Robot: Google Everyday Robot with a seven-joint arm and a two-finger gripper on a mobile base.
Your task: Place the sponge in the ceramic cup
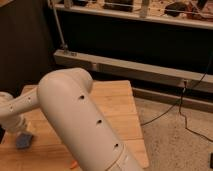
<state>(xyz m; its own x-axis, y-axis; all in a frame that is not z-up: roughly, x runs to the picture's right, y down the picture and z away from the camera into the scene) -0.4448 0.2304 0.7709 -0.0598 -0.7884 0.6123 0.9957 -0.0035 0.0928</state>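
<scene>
The pale blue sponge [23, 140] lies on the wooden table [117, 107] near its left front part. My white arm [75, 120] fills the foreground and bends left, and its wrist ends just above and left of the sponge. The gripper [3, 133] shows only faintly at the end of the wrist, just above the sponge. The ceramic cup is out of view, hidden by the arm or outside the frame.
The table's right edge drops to a speckled floor [175, 140] with a black cable [187, 107] running across it. A dark shelving unit with a metal rail [130, 67] stands behind the table. A small orange sliver [74, 164] peeks out under the arm.
</scene>
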